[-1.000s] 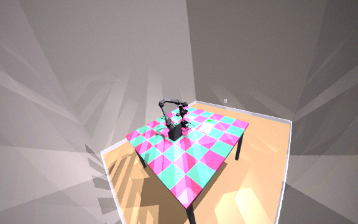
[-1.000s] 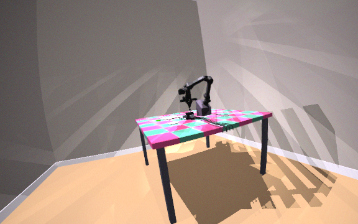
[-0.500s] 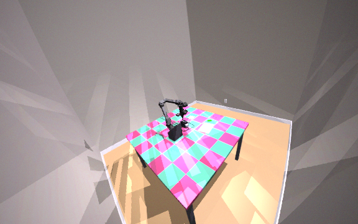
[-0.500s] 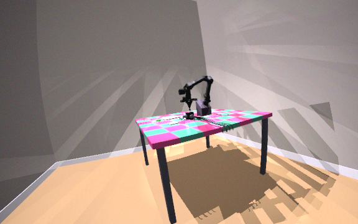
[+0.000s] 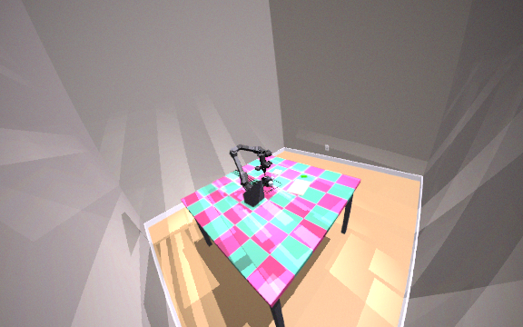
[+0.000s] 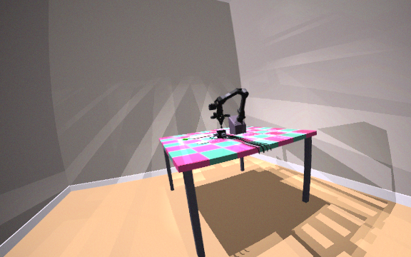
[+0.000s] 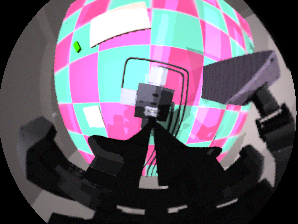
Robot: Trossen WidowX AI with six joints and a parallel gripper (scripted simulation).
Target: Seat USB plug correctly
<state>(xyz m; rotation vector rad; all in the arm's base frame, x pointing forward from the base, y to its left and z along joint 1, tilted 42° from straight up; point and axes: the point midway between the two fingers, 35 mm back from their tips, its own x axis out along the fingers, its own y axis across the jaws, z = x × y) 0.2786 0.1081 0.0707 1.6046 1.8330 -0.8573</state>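
Observation:
The small black power cube (image 5: pixel 268 182) (image 6: pixel 220 133) (image 7: pixel 152 106) stands on the checkered table (image 5: pixel 289 254) (image 6: pixel 191 160), with its socket face up in the wrist view. My gripper (image 5: pixel 266 172) (image 6: pixel 220 124) (image 7: pixel 152 124) points straight down right over the cube, a little above its top. It is shut on the USB plug, which is pinched between the fingertips and too small and hidden to make out clearly. A thin dark cable (image 7: pixel 180 72) loops around the cube on the table.
The arm's dark base box (image 5: pixel 253 193) (image 6: pixel 236 125) (image 7: pixel 242 76) stands close beside the cube. A white sheet (image 5: pixel 299 186) (image 7: pixel 120 26) and a small green marker (image 5: pixel 303 176) (image 7: pixel 77 47) lie beyond. A bundle of cables (image 6: pixel 255 143) runs to the table edge.

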